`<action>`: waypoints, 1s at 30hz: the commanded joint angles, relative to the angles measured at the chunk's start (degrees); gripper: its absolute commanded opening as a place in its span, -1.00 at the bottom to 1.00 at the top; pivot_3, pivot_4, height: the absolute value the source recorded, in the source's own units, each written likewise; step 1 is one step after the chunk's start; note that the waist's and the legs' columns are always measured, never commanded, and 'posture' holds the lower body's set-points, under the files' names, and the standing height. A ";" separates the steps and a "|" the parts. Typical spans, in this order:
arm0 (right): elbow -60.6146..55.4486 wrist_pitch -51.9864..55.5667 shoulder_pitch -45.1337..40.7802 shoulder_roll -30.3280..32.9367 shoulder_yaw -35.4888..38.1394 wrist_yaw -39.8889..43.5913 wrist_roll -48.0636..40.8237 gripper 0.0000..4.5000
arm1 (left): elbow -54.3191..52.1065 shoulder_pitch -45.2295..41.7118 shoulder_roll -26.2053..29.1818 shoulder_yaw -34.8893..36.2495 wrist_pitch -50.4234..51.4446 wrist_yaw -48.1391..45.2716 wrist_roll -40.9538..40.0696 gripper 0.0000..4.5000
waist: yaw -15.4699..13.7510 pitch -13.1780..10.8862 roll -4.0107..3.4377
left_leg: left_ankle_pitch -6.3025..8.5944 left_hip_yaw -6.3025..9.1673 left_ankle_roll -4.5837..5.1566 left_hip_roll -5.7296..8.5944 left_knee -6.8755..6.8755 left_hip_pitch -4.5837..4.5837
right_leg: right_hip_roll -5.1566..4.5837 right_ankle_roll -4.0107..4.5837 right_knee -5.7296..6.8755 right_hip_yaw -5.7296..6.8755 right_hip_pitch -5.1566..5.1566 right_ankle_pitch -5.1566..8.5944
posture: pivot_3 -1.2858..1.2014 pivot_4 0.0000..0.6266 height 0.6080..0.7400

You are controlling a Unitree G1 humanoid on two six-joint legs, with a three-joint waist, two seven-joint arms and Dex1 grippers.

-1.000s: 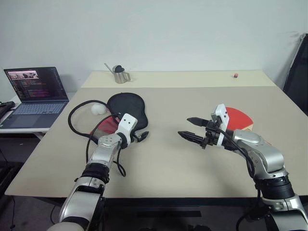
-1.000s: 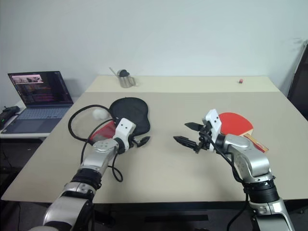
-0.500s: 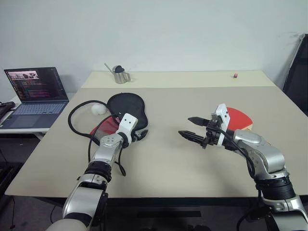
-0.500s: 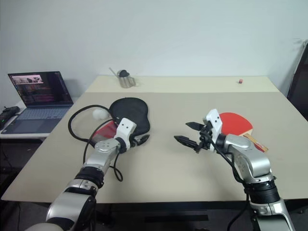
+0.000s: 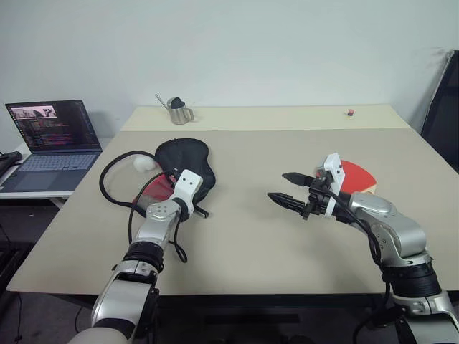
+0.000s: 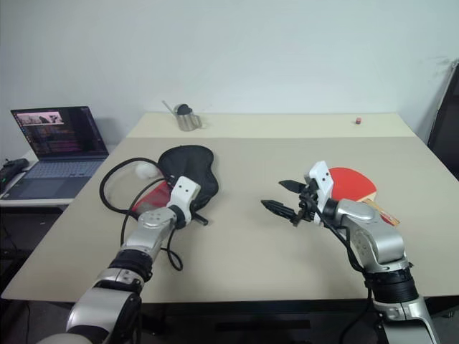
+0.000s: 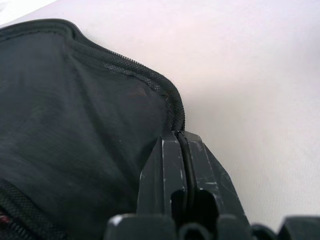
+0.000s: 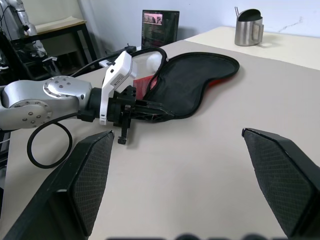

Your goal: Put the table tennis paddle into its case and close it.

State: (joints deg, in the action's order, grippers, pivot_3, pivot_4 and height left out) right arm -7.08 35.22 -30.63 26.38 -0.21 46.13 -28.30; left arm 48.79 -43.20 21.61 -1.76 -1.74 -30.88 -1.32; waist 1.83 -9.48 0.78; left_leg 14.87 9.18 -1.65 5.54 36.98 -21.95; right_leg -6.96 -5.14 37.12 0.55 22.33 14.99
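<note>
Left gripper [image 7: 182, 150] pinched shut on zippered edge of the case [image 5: 183, 159], at narrow handle end; black side up, red showing underneath. Right gripper [image 5: 292, 189] spread wide, empty, hovering above table [image 5: 251, 236], well apart from case. Table tennis paddle [image 6: 353, 182] flat on table behind right arm, red face up, far from case. Case already open for insertion, paddle not yet picked up.

Risks: thin pinch on fabric rim likely to slip if pulled hard. Could drag whole case across table instead of moving flap, since nothing pins it. Loose black cable [image 5: 115, 188] beside case could snag left arm. Paddle flat on tabletop, hard to get fingers under edge.
</note>
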 commanded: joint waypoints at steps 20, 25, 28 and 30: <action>-5.94 0.82 3.09 5.46 6.35 -1.00 -3.24 1.00 | -25.71 6.40 -1.65 -3.38 5.17 -7.20 -1.52 -0.56 | 0.04 0.00 0.00 | 0.00 -0.02 0.01 -0.04 0.01 0.00 | 0.01 0.01 0.01 -0.01 -0.02 0.00 | 0.03 -0.52 1.00; -6.08 1.00 3.16 5.48 6.10 -1.12 -3.27 1.00 | -23.81 6.88 1.20 -2.80 4.31 -2.60 2.09 0.20 | -0.17 0.00 0.01 | 0.00 -0.01 0.00 0.00 0.00 -0.02 | -0.01 0.00 -0.06 -0.01 -0.02 0.00 | 0.03 -0.52 1.00; -6.05 1.05 3.14 5.51 5.94 -1.01 -3.21 1.00 | -24.48 8.59 3.00 -2.77 4.62 -1.39 3.38 0.70 | -0.08 0.00 0.00 | 0.00 -0.01 0.00 -0.01 -0.01 -0.02 | 0.00 0.01 -0.05 -0.01 -0.01 0.00 | 0.03 -0.52 1.00; -5.93 1.04 3.10 5.47 5.79 -0.95 -3.13 1.00 | -25.10 9.77 3.93 -2.67 4.46 -0.46 4.08 0.99 | -0.11 0.00 0.00 | 0.00 0.00 0.01 -0.01 -0.02 -0.01 | 0.00 0.01 -0.04 -0.01 -0.01 0.00 | 0.03 -0.52 1.00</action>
State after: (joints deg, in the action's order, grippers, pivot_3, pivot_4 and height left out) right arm -10.99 36.61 -27.30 31.38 4.97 44.98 -30.45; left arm 25.64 -33.70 24.62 -5.40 3.42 -32.47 2.08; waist 1.72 -9.48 0.78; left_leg 14.87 9.18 -1.64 5.53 36.96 -21.96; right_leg -6.96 -5.13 37.08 0.54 22.32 14.99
